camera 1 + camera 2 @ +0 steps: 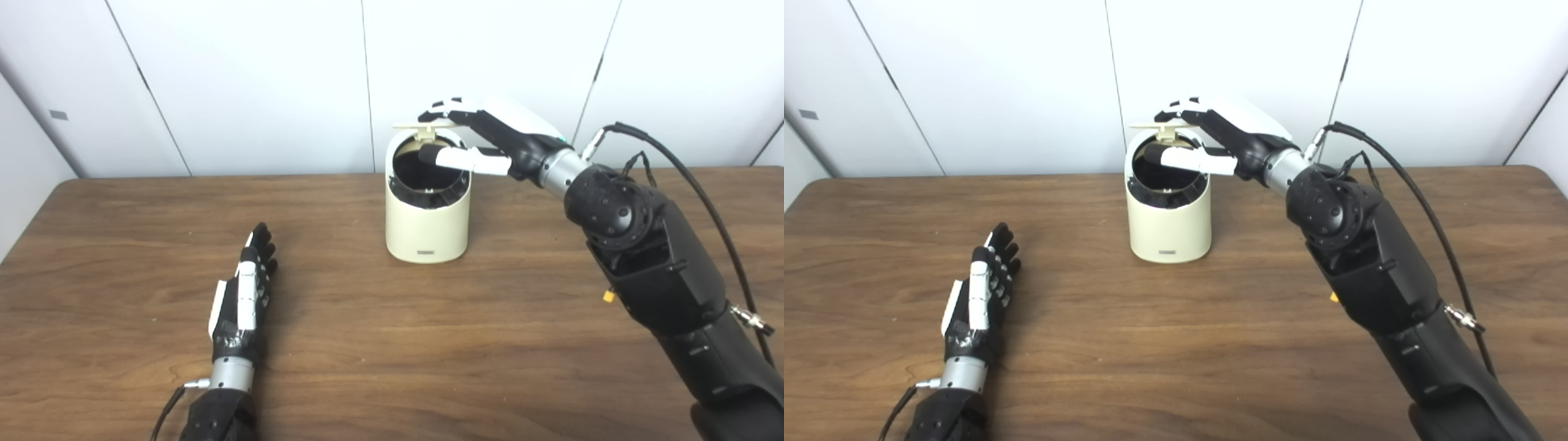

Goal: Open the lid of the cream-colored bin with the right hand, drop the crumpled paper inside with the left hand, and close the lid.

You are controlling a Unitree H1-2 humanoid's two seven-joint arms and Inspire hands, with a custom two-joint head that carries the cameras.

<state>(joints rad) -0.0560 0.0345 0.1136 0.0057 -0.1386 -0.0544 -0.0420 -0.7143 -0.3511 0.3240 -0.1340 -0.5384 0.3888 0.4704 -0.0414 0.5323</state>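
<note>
The cream-colored bin (427, 220) stands upright at the back middle of the table. Its lid (421, 126) is raised on the rear hinge, and the dark inside shows. No crumpled paper is in view. My right hand (490, 138) reaches in from the right at the bin's top. Its fingers (442, 109) rest over the raised lid and its thumb (468, 159) stretches across the opening below, apart from them. My left hand (245, 288) is on edge, thumb side up, on the table at the front left, fingers straight, holding nothing.
A brown wooden table (429, 343) carries the bin. White wall panels stand close behind it. The right arm's black cable (692, 177) loops above the table at the right.
</note>
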